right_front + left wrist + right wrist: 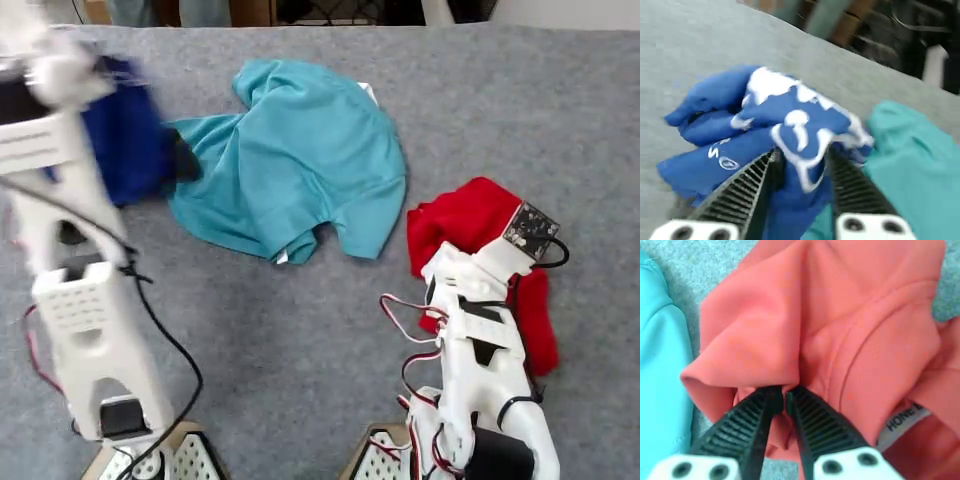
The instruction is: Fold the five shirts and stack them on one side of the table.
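The high cam is sitting off my arms and looking pretty much straight down over the grey table (300, 340), far enough back that it's catching both arms from above. My left wrist cam is riding right behind my left gripper (801, 152), peering along the fingers, super close to the blue shirt (790, 120). My right wrist cam is doing the same behind my right gripper (783, 390), nose-down on the red shirt (840, 315). All three are sharing the teal shirt (300, 160).
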{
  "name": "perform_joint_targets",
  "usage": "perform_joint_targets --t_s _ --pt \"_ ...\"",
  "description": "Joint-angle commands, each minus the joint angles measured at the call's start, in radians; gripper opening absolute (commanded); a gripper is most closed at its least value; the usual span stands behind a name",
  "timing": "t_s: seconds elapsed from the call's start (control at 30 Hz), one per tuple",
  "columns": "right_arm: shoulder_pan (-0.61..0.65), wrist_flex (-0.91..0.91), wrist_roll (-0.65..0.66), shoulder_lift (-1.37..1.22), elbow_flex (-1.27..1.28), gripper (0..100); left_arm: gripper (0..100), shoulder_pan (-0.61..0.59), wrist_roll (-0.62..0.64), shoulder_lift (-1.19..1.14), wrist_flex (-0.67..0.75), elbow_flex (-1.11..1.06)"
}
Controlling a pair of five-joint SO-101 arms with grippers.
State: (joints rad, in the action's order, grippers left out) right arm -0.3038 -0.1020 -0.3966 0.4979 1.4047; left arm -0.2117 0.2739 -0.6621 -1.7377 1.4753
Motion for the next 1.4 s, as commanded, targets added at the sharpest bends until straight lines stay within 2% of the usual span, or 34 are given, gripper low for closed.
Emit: perform_joint_targets --t_s 0.0,0.2,0.37,0.6,0.73,0.93,1.07,1.17,1.37 --pt "0.011 0.005 -0.003 -0.008 -0.025 1.5 32 0.114 0.106 -0.061 0.003 -0.054" --pt "0.011 0.005 -0.002 -0.01 -0.025 1.5 32 0.274 0.115 -0.285 0.015 -0.065" --pt "0.011 0.005 -0.002 -0.01 -0.027 1.5 32 0.367 0.118 -0.42 0.011 0.039" --pt "0.011 0.005 -0.002 -0.01 -0.027 1.5 32 0.415 0.173 -0.598 0.057 0.038" --pt "0.011 0.005 -0.002 -0.008 -0.024 1.5 29 0.346 0.196 -0.677 0.061 0.068" --pt "0.009 0.005 -0.002 -0.008 -0.024 1.5 2 0.249 0.192 -0.689 0.068 0.125" --pt "0.009 0.005 -0.002 -0.008 -0.024 1.5 3 0.14 0.186 -0.677 0.06 0.139" --pt "0.009 0.005 -0.002 -0.008 -0.024 1.5 3 0.038 0.115 -0.647 0.018 0.199" --pt "0.009 0.005 -0.002 -0.008 -0.024 1.5 3 -0.194 0.005 -0.42 -0.02 0.191"
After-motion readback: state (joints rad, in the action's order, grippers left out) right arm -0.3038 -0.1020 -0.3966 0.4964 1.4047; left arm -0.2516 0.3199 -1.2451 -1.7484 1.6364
